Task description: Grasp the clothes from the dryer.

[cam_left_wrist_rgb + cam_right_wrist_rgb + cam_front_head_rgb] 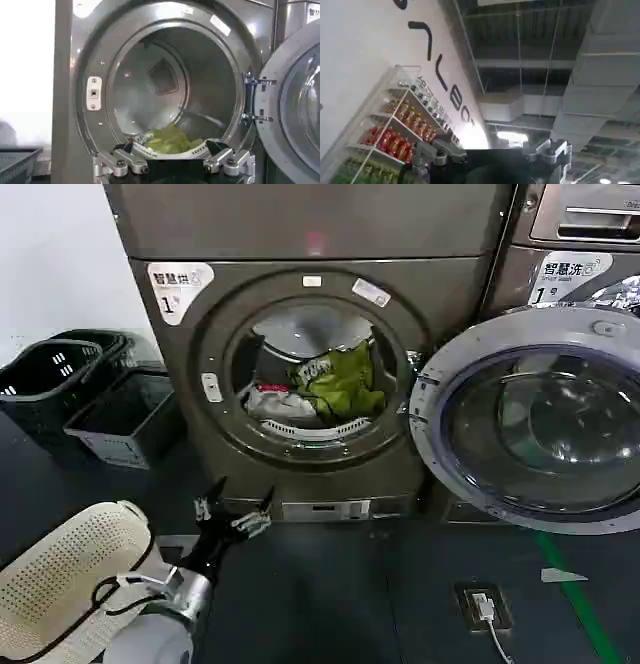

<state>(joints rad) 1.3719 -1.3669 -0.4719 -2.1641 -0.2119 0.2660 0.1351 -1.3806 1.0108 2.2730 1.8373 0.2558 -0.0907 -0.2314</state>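
**A:** Claw first: where is the left claw (236,517), and how do its fingers stand?

**B:** Low and near, in front of the dryer (180,384), just left of the porthole's centre. Its fingers are spread apart and hold nothing. In the left wrist view the same claw (172,164) looks straight into the drum, both finger bases wide.

**A:** And the clothes?

**B:** The clothes (322,387) lie heaped on the drum floor, at the porthole's lower part. Lime green sits to the right, white-grey to the left, with a bit of red and something dark behind. From the wrist they appear just beyond the fingers, green and white over the lip of the opening (169,141).

**A:** So which way must the claw travel?

**B:** Farther and higher, slightly to the right, I judge. The heap runs left to right across the drum, so fingers spread along that line would straddle it poorly; closing across it looks the better bet.

**A:** Anything in the way?

**B:** The glass door (535,424) is swung wide open to the right, clear of the path. The porthole's lower rim is the thing to clear.

**A:** The other arm?

**B:** The right claw (492,160) points up at a ceiling, fingers apart, idle. The left is plainly the nearer one.
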